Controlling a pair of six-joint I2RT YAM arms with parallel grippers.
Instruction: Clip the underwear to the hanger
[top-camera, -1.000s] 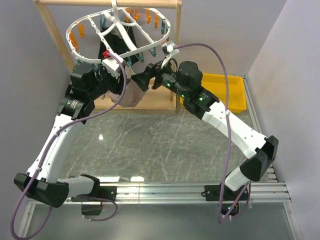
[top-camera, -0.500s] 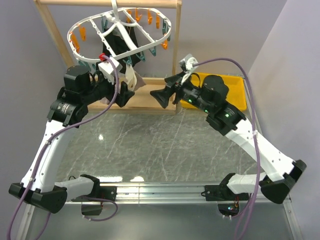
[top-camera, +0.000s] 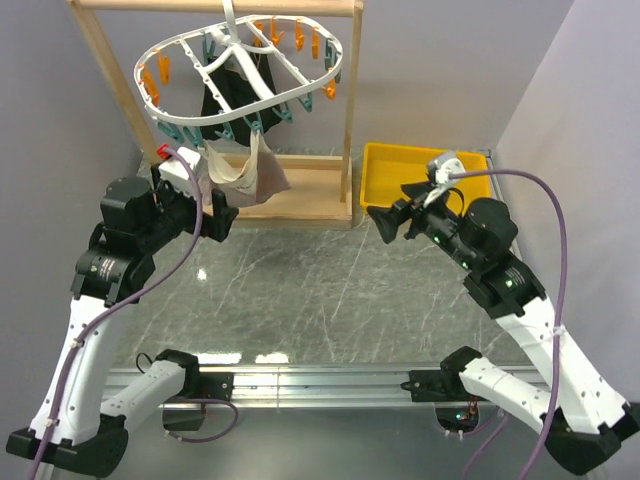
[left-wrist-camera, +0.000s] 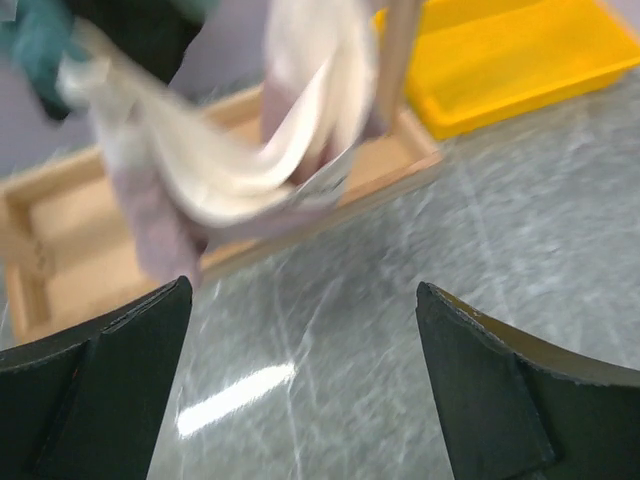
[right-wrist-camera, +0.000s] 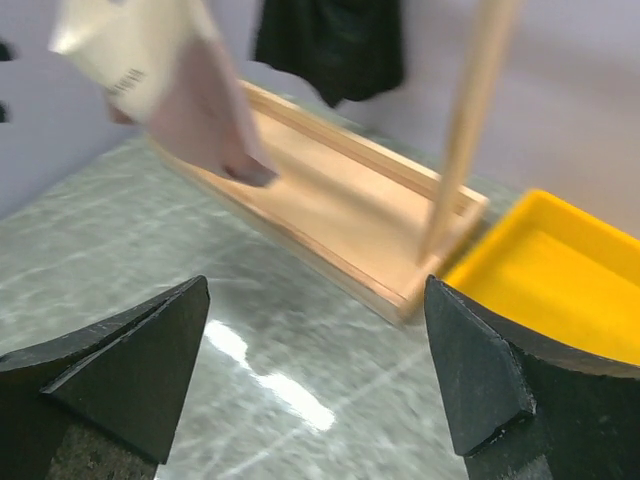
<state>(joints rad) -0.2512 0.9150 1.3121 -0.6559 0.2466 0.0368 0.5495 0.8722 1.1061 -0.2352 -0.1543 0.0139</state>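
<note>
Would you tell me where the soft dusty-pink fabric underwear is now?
The underwear hangs at upper left of the top external view, clipped to the near rim of the white oval plastic hanger, in front of the black garment.

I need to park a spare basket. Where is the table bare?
Bare: the table in front of the rack, between the left gripper and right gripper. What shows of the bin is empty too. Crowded: under the hanger, where the underwear and a black garment hang over the rack's base.

White shells, black joint housings, purple cables (top-camera: 560, 240) on both arms (top-camera: 75, 340); left hand (left-wrist-camera: 302, 290) and right hand (right-wrist-camera: 315, 285): black wedge-shaped fingers (left-wrist-camera: 120, 390)
</note>
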